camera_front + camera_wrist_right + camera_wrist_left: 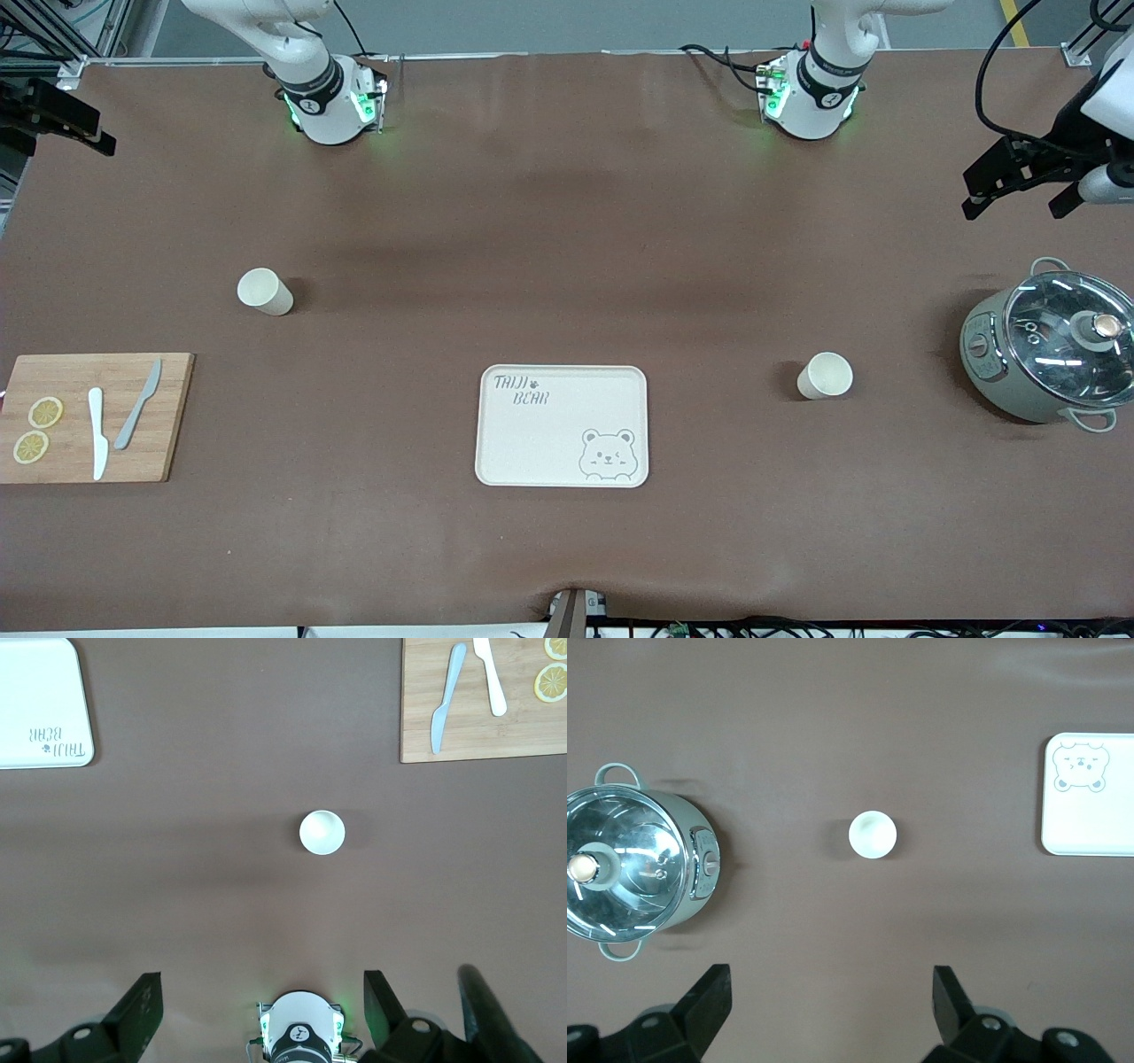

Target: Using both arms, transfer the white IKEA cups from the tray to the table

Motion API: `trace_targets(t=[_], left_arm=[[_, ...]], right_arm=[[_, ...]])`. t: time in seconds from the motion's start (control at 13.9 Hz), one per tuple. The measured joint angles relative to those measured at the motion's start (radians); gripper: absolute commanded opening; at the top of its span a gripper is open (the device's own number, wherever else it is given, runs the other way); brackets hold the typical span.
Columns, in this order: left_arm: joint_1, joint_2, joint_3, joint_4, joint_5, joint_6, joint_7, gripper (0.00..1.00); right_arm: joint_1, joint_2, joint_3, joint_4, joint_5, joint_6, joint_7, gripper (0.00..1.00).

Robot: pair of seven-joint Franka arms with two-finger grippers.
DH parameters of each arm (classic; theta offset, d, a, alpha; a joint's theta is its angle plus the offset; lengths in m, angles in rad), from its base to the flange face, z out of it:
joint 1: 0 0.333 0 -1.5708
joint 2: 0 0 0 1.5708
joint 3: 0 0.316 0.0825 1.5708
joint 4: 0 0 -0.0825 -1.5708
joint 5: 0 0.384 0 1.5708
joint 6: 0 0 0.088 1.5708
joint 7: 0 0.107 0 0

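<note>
Both arms are raised high at their own ends of the worktop (567,221), grippers pointing down and touching nothing. The left gripper (1019,182) hangs over the worktop edge above the pot (1050,354); the right gripper (62,120) shows only partly at the front view's edge. The wrist views show what the front view cannot: each gripper's fingers (709,997) are spread wide and empty, with a cup seen straight down between them.

One cup (825,375) stands upright between the tray (532,443) and the pot, toward the left arm's end. The other cup (264,291) stands upright toward the right arm's end, farther from the front camera than the cutting board (173,416). The board carries two knives (97,432) and two lemon slices (45,412). The tray with the bear drawing lies bare, well apart from both cups.
</note>
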Motion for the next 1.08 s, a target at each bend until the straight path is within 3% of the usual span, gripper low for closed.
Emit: trace_targets(t=[1.08], left_arm=[[-0.009,-0.013,-0.007,0.005,0.0,-0.037,0.007,1.0]], right_arm=[[0.012,0.007,0.004,-0.02,-0.008,0.085,-0.031,1.0]])
